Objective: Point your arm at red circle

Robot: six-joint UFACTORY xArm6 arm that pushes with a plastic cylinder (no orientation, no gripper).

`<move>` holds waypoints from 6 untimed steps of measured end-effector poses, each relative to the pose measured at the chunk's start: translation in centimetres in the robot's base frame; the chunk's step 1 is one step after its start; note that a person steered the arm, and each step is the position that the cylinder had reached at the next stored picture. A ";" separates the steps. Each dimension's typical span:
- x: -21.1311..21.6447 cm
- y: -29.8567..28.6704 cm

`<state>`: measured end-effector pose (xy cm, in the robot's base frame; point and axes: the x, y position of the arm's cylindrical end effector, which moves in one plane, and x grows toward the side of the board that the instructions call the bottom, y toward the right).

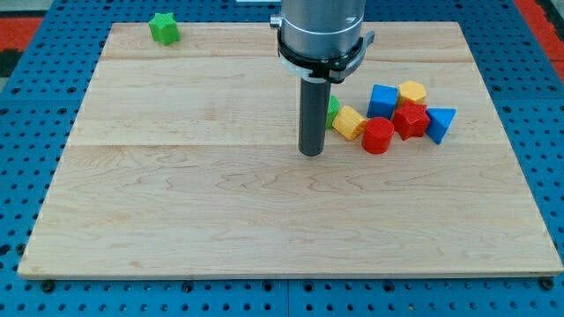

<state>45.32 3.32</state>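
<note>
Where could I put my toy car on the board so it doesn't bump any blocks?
The whole bottom half of the board is bare, and so is the left side below the green star. It's crowded right of my tip, around the red circle.

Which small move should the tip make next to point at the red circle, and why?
Probably a short slide toward the view's right. My tip rests left of the red circle, apart from it, and the yellow block sits slightly higher, so the path looks free.

A silver-grey cylindrical arm housing [322, 26] with a black ring collar narrows to a straight dark rod ending at my tip [311, 153].
</note>
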 end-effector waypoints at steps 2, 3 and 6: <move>0.1 0.0; 0.1 0.0; 4.9 6.9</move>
